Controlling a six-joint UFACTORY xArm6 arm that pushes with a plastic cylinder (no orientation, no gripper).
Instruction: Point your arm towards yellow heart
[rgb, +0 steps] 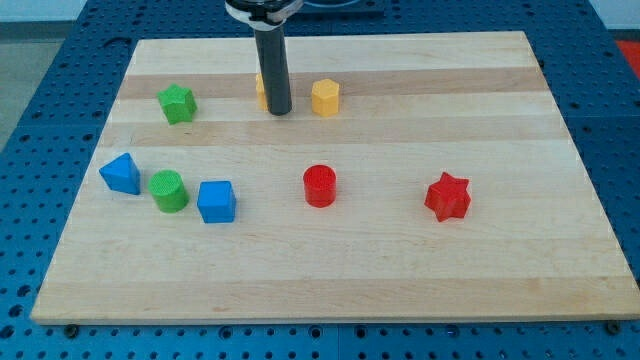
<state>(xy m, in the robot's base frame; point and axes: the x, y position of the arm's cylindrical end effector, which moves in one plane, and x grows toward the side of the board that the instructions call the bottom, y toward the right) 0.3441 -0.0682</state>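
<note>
My tip (279, 111) rests on the board near the view's top, left of centre. A yellow block (260, 90) is mostly hidden behind the rod, touching or very close to it on the left; its shape cannot be made out. A second yellow block (325, 97), roughly hexagonal, stands just right of the tip, a small gap apart.
A green star (177, 103) sits at upper left. A blue block (121, 173), a green cylinder (169, 190) and a blue cube (216, 201) line up at left. A red cylinder (320, 186) is at centre, a red star (447, 196) at right. The wooden board (400, 280) has blue pegboard around it.
</note>
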